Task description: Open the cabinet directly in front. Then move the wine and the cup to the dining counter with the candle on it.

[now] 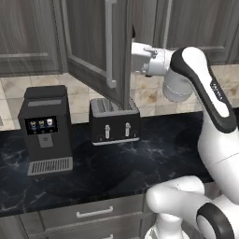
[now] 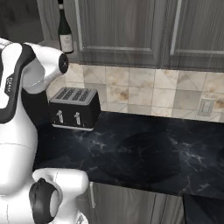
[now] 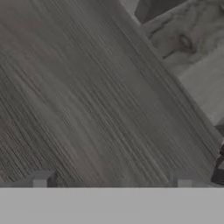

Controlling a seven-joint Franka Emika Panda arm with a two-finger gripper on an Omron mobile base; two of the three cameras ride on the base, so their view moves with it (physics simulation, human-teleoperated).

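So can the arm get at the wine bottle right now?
Probably yes: the cabinet door stands swung open, the wine bottle stands exposed on the shelf edge, and the open claw is right beside the door.

A black countertop (image 1: 154,163) with white veining runs along a tiled beige wall (image 2: 144,89). On it stands a black four-slot toaster (image 1: 115,121) with two silver levers on its front, close to the wall. Left of the toaster, apart from it, sits a black coffee machine (image 1: 45,128) with a small lit screen and a metal drip tray. A white wall socket (image 2: 205,106) is set in the tiles. Grey drawers (image 1: 93,212) with silver handles lie below.
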